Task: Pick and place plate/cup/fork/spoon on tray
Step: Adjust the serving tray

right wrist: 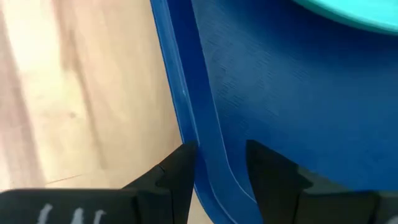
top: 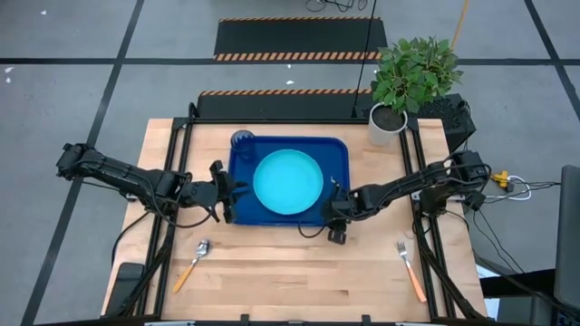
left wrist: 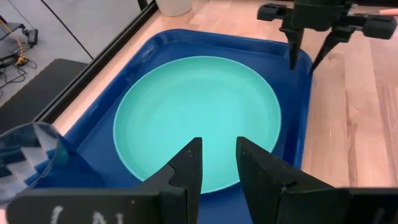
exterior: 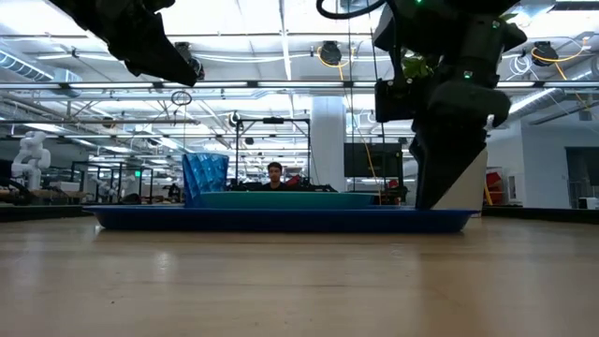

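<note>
The dark blue tray (top: 337, 154) lies flat mid-table with the light cyan plate (top: 288, 181) inside it and the blue cup (top: 243, 140) standing in its far left corner. The spoon (top: 192, 264) lies on the wood at the near left, and the fork (top: 410, 270) at the near right. My right gripper (right wrist: 219, 163) is open and points steeply down at the tray's near right corner, one finger on each side of the rim. My left gripper (left wrist: 217, 163) hovers open above the tray's left edge, with nothing between its fingers. My right gripper straddles the tray's raised rim (right wrist: 208, 146) near the near right corner, coming from above. One finger stands over the wood outside and the other over the tray floor inside. Whether either finger touches the rim, I cannot tell. The tray lies flat on the table.
A potted plant in a white pot (top: 388, 125) stands at the far right corner. Black frame rails run along both sides of the table. Bare wood lies between the spoon and the fork along the near edge. A person shows far off in the room behind (exterior: 274, 173).
</note>
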{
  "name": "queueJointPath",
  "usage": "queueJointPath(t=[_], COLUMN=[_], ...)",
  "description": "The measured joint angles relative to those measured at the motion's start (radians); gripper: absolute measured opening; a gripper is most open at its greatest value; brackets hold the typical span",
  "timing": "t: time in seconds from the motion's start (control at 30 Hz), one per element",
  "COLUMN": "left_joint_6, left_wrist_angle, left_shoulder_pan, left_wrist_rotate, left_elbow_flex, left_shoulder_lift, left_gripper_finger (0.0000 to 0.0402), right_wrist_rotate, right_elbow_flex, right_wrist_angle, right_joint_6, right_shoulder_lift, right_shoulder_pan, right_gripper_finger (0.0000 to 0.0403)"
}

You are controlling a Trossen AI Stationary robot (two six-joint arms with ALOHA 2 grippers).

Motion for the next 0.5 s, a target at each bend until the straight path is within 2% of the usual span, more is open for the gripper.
queueJointPath(t=[0.5], left_joint_6=[-0.002], left_wrist_angle=[0.0], left_shoulder_pan=[-0.001], left_wrist_rotate=[0.0], left_elbow_flex=[0.0], left_shoulder_lift=[0.0], left_gripper_finger=[0.0102], right_wrist_rotate=[-0.151], right_elbow_flex=[0.0], right_wrist_angle=[-0.005], right_joint_6=[0.039], right_shoulder_lift=[-0.001], right_shoulder_pan=[0.109], right_gripper_finger=[0.0134])
